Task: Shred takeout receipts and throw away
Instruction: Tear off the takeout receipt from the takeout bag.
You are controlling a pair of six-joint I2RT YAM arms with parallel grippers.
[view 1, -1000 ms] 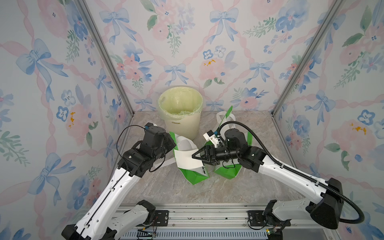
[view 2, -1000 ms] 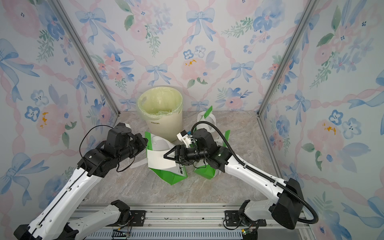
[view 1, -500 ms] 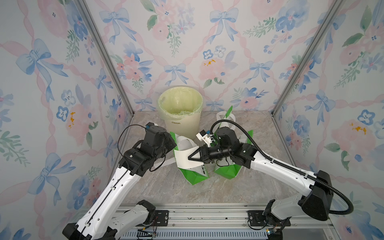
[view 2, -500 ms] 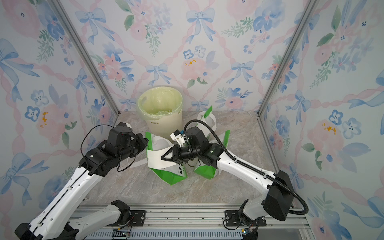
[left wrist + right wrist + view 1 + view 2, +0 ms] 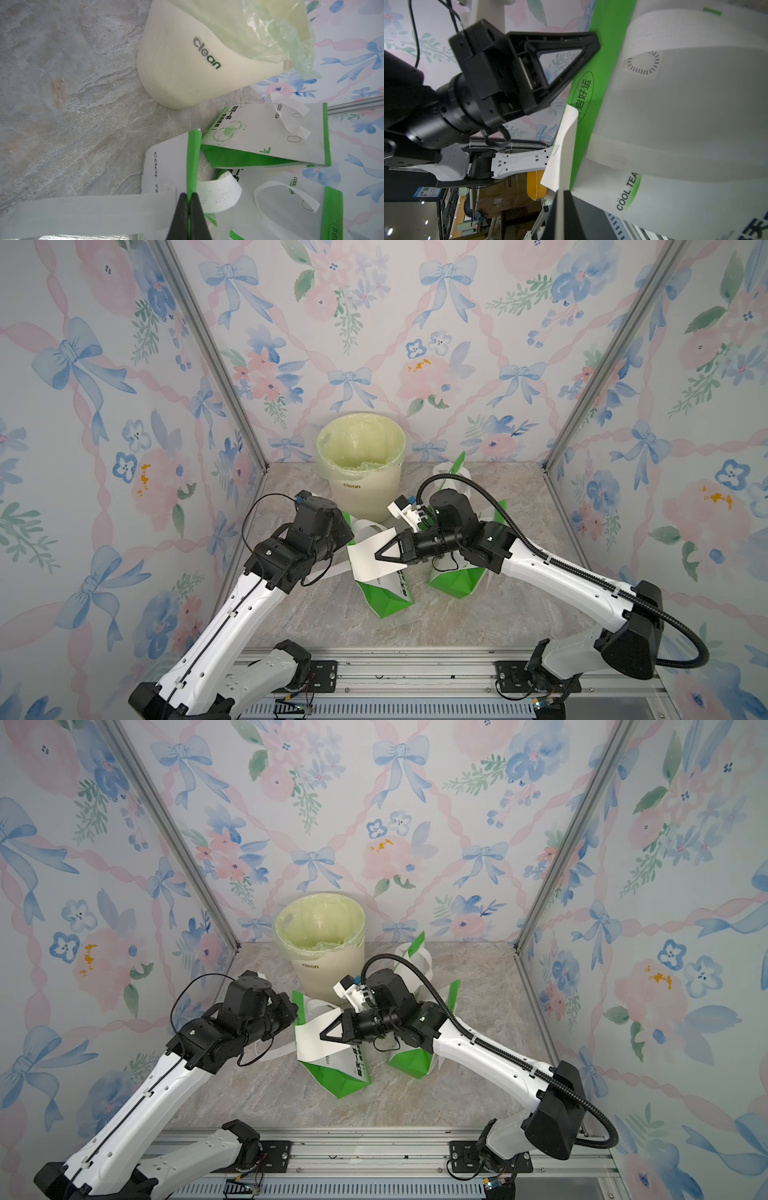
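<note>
Pinching bag (image 5: 166, 162) edge, left gripper (image 5: 188, 197) clenched, right gripper (image 5: 560, 196) seemingly clamping receipt (image 5: 562, 145) edge

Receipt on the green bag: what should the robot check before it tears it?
1. Right gripper shut on the thin white paper receipt: ok.
2. Left gripper shut on the green edge of the green-and-white paper bag: ok.
3. Receipt loose from that bag: cannot tell.
4. Receipt torn: not ok, no tear shows.
5. Cream round bin with its green liner upright and open: ok.
</note>
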